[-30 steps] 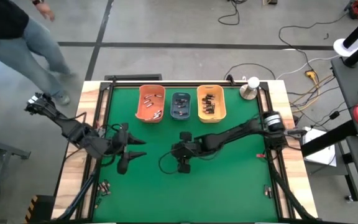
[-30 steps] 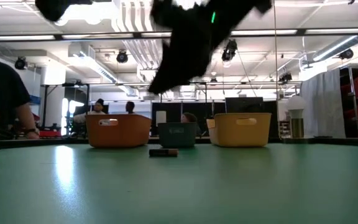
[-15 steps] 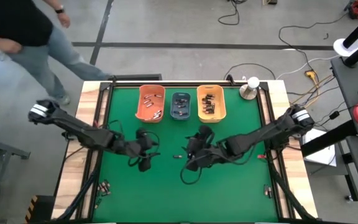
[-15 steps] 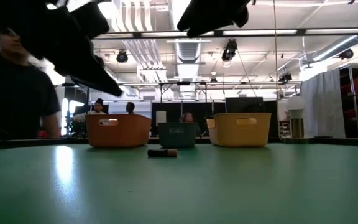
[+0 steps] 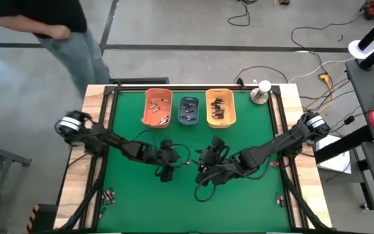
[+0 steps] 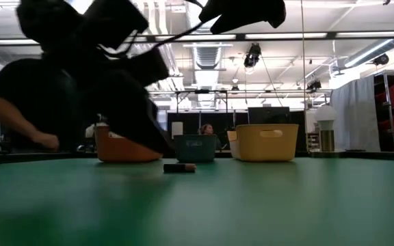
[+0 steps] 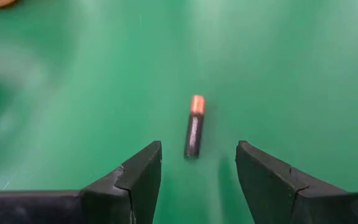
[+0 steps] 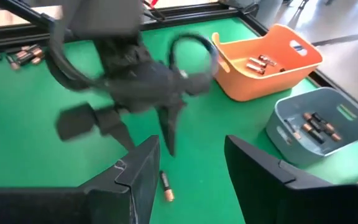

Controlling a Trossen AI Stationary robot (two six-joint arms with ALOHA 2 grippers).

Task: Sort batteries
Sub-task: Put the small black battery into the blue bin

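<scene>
Green counter (image 5: pixel 252 195) with one loose battery (image 7: pixel 194 126) near the middle — left gripper (image 7: pixel 197 163) hovering over it, jaws wide to straddle it; right gripper (image 8: pixel 188 163) close by, likewise spread, holding nothing.

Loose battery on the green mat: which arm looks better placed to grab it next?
Probably the left. The left pincer is open with the battery lined up between its fingers; the right pincer, also open, sits off to one side.
</scene>
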